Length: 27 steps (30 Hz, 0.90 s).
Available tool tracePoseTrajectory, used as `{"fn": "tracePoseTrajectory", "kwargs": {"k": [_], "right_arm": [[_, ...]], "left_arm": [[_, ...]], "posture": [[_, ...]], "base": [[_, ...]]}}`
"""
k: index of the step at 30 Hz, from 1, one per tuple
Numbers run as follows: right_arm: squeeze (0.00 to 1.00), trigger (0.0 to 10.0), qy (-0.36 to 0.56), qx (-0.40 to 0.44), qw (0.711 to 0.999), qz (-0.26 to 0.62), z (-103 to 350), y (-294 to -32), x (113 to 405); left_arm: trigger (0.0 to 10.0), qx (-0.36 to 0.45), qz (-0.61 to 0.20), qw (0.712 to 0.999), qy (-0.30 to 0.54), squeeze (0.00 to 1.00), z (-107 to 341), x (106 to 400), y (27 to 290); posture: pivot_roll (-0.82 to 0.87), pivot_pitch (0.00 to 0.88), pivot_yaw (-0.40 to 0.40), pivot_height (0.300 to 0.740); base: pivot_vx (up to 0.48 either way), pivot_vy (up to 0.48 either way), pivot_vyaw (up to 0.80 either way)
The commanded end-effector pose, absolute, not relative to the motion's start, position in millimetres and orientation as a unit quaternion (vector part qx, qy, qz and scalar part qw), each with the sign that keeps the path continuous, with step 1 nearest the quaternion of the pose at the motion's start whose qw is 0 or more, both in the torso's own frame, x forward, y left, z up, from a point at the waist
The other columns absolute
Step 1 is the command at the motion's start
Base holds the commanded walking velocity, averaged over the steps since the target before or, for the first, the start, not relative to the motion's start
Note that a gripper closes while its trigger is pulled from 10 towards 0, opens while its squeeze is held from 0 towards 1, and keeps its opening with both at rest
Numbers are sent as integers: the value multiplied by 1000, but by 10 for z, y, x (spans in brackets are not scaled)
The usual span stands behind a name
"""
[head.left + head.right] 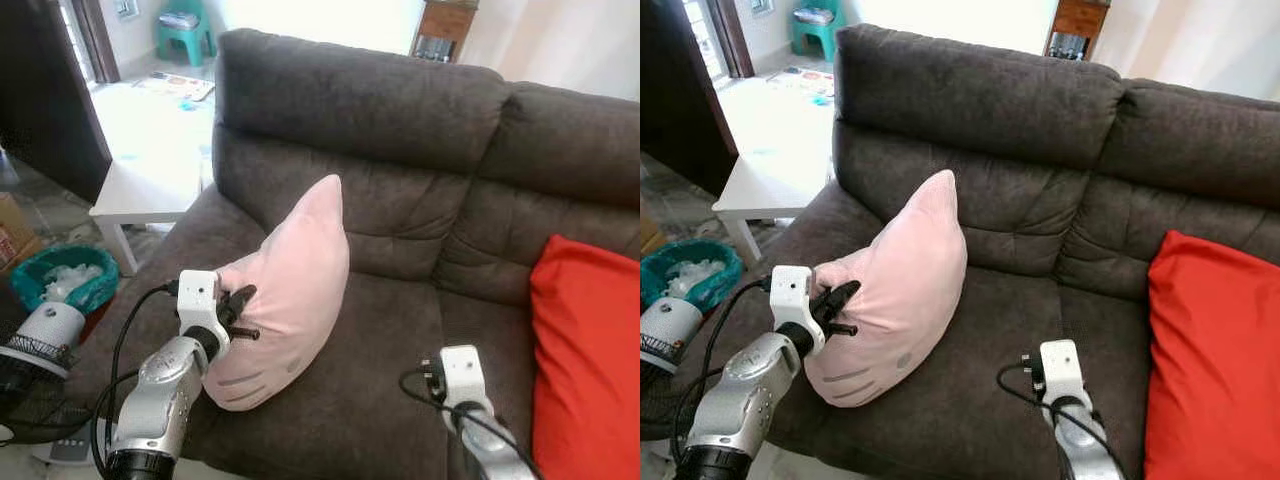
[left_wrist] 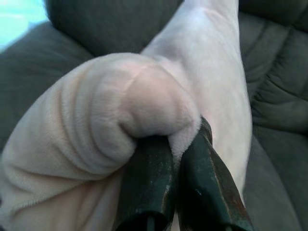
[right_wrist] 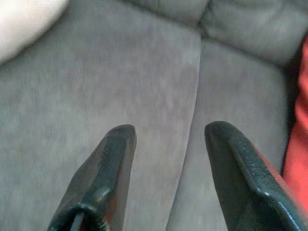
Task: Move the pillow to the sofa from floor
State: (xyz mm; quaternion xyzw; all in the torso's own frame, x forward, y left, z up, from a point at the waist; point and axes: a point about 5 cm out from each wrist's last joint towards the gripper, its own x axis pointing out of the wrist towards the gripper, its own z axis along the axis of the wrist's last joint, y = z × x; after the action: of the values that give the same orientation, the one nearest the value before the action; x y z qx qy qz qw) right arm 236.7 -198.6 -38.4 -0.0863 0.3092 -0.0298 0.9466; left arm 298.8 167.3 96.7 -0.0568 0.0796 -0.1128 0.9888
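While the pillow is already over the seat, the placing step looks nearly done.

Right gripper (image 3: 166, 139): at about 5 o'clock in the head views, low over the seat, fingers spread with nothing between them.

Left gripper (image 2: 185, 159): at about 8 o'clock, fingers pressed together, pinching a bunched fold of the pink pillow (image 1: 290, 290).

Pillow: resting on the left seat cushion of the grey sofa (image 1: 400, 110), standing on its lower edge and leaning toward 1 o'clock, its tip near the backrest.

Red cushion (image 1: 585, 340): at 3 o'clock on the right seat, well apart from the pillow.

Beyond, 10 o'clock: white table (image 1: 150, 175) beside the sofa arm; green stool (image 1: 185, 30) farther off.

Next move: by my judgement, spread the left fingers to let go, then draw back without dragging the pillow off the front edge.
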Motion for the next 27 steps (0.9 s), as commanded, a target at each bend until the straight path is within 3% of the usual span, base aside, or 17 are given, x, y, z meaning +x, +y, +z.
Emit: {"fn": "tracePoseTrajectory", "kwargs": {"k": [1, 3, 11, 19, 21, 27], "right_arm": [[0, 10000, 332, -77, 939, -46, -474, -2049, 2264], [0, 10000, 372, -76, 924, -47, -621, -2055, 2080], [0, 10000, 410, -72, 908, -57, -746, -2089, 1882], [0, 10000, 421, -70, 902, -59, -787, -2103, 1809], [0, 10000, 427, -71, 900, -55, -801, -2101, 1786], [0, 10000, 443, -71, 892, -52, -849, -2092, 1696]], "left_arm": [[10000, -37, -82, 994, 56, 0, 1022, 3036, 1713], [10000, -64, 62, 994, 65, 0, 951, 3031, 1979], [10000, -90, 177, 977, 78, 0, 809, 2890, 2247], [10000, -10, 112, 986, 125, 0, 651, 2876, 2070], [10000, 16, 2, 997, 72, 0, 773, 2918, 1824], [10000, 18, 5, 1000, 17, 0, 927, 2956, 1767]], "posture": [[167, 30, -128, 740], [165, 29, -132, 740], [166, 24, -141, 740], [165, 14, -143, 740], [162, 10, -145, 740], [163, 0, -145, 740]], "base": [[0, 0, 0], [0, 0, 0], [0, 0, 0], [0, 0, 0], [0, 0, 0], [0, 0, 0]]}}
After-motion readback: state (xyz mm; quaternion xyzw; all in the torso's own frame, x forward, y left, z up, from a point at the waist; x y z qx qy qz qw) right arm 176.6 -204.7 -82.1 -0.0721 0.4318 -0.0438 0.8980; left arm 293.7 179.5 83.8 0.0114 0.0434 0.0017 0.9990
